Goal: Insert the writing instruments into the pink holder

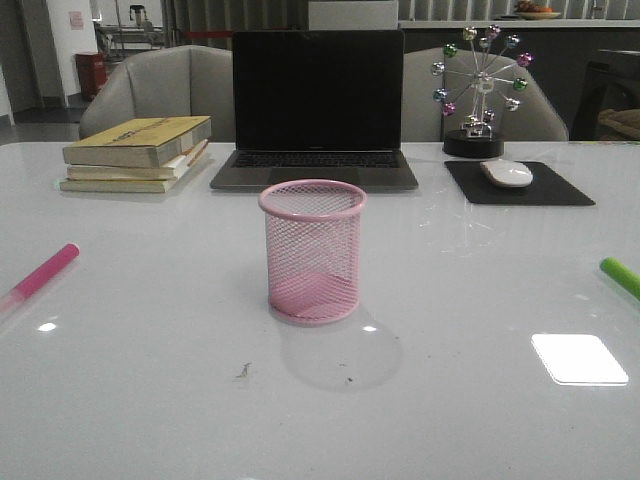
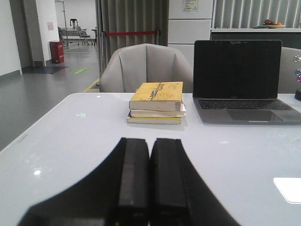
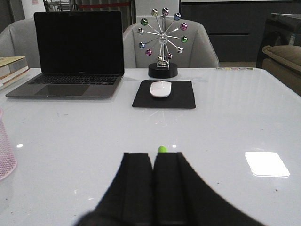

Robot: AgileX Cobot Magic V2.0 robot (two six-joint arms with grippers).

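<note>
Two pincers (image 2: 149,188) (image 3: 153,188), both pressed together and empty, face a desk (image 1: 150,400) where the light, stiff mesh holder (image 1: 312,252) stands mid-desk, pink marker (image 1: 40,274) far left, green marker (image 1: 620,275) far right, both likely slick, best pinched mid-barrel.

The holder (image 1: 312,252) stands mid-table before the laptop (image 1: 315,108), one marker (image 1: 40,275) far left, another (image 1: 620,276) far right.

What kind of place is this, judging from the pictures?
Probably an office or a lab lounge set up as a desk. An open laptop, a mouse on a black pad, and stacked books share a white table, with grey armchairs behind.
</note>
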